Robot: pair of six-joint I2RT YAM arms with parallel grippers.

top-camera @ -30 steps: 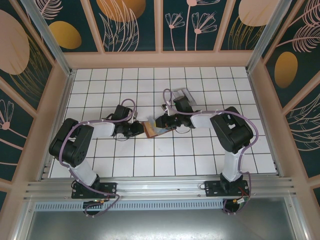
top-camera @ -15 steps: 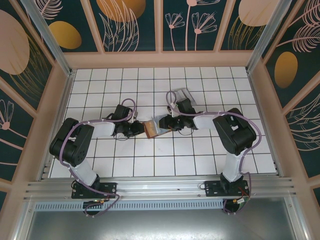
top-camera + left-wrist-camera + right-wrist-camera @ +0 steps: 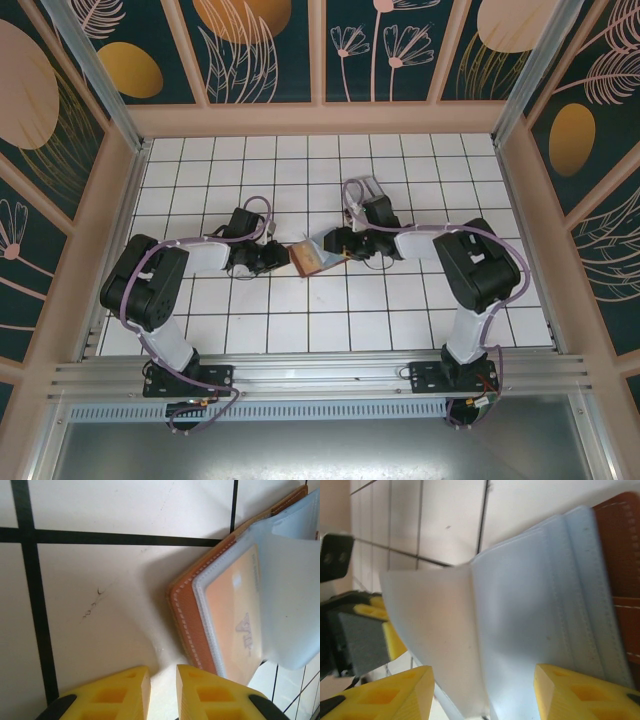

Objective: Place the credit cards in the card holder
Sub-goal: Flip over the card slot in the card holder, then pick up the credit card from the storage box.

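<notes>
1. The card holder (image 3: 306, 258) is lying open on the tiled worktop (image 3: 300, 320), about midway between the two arms. The brown cover is down and its clear sleeves (image 3: 530, 610) are fanned upward.
2. Left claw (image 3: 163, 690): the fingers are almost pressed together with just a sliver of worktop showing between them, and they're pinching nothing. It sits just beside the holder's left edge, near a corner, and isn't touching it as far as I can see.
3. Right claw (image 3: 484, 695): spread wide, with one finger on either side of the sleeve fan. The sleeves run between the fingers, but I don't see them clamped.
4. In the left wrist view there looks to be a card (image 3: 232, 620) with a pale orange face tucked into the sleeve next to the cover. I can't make out any others in the holder.
5. My read is that this is the insert step, right at the let-go end: one card in, right claw loose around the sleeves.
6. For the next move, I reckon the right claw backs straight off so it doesn't drag the floppy sleeves or flip the holder, then goes for another card. The clear tray (image 3: 372, 188) sits close behind that claw, but I can't tell if any cards are in it.
7. The left claw would do well to pin the cover, since the holder looks light enough to slide.
</notes>
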